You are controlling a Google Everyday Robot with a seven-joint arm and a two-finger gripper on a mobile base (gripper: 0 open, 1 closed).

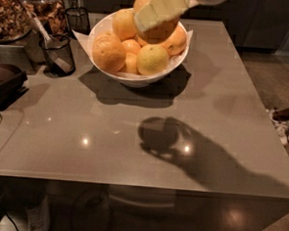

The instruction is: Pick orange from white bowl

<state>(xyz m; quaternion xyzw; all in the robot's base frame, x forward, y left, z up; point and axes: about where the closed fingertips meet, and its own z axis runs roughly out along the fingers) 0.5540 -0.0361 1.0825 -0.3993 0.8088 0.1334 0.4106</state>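
My gripper (159, 13) is at the top of the camera view, above the back of the white bowl (137, 79). It is shut on a round deep-orange orange (162, 33), held just above the other fruit; a pale finger (163, 8) crosses its front. The bowl stands at the far middle of the grey table (132, 151). In it lie a large bumpy paler orange (108, 51), a yellow-green fruit (153, 59) and several more oranges. The shadow of the gripper and fruit (158, 134) falls on the table.
A black mesh cup with a utensil (57, 53) stands left of the bowl, with a second cup (77, 19) behind it. Jars of dried material (8, 16) and a dark object (4, 82) lie at the far left. A shoe (283, 131) is on the floor at right.
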